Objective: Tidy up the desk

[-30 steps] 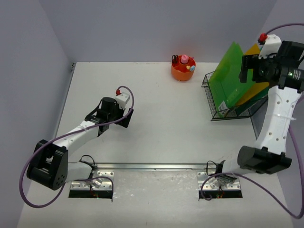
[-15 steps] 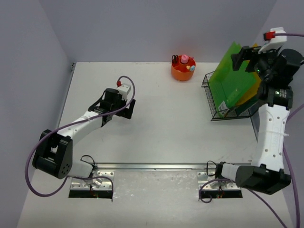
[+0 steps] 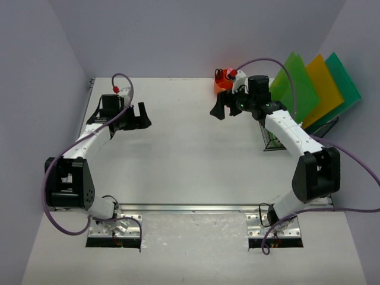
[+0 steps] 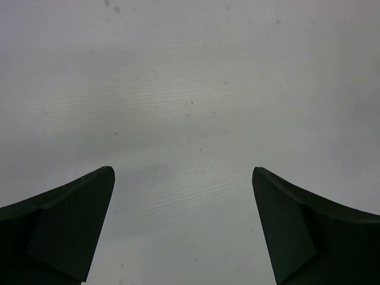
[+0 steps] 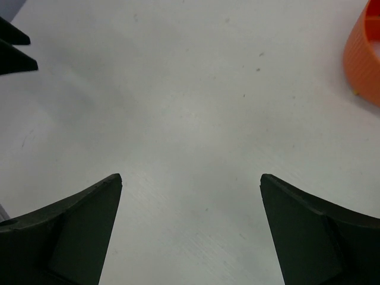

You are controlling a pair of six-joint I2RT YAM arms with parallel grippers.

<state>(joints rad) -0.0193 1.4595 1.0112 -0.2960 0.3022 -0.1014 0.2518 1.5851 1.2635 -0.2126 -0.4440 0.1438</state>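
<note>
The desk [image 3: 190, 160] is a large flat white tabletop between pale lavender walls, with a metal rail [image 3: 190, 208] along its front. My left gripper [image 3: 142, 117] is open and empty over the far left of the desk; its wrist view shows only bare white surface [image 4: 190, 119] between the fingers. My right gripper [image 3: 217, 110] is open and empty over the far middle, just left of an orange pen holder [image 3: 224, 86]. The holder's orange rim shows at the right edge of the right wrist view [image 5: 367, 53].
A black wire basket [image 3: 268, 132] stands at the far right with three folders fanned upright in it: light green [image 3: 297, 86], yellow [image 3: 320, 86] and dark green [image 3: 341, 83]. The left gripper's fingertips [image 5: 12, 50] show at the left edge of the right wrist view.
My right arm has swung from the folders at the basket leftward and down to the far middle of the desk. The folders now stand fanned apart. My left gripper has moved farther back and left.
</note>
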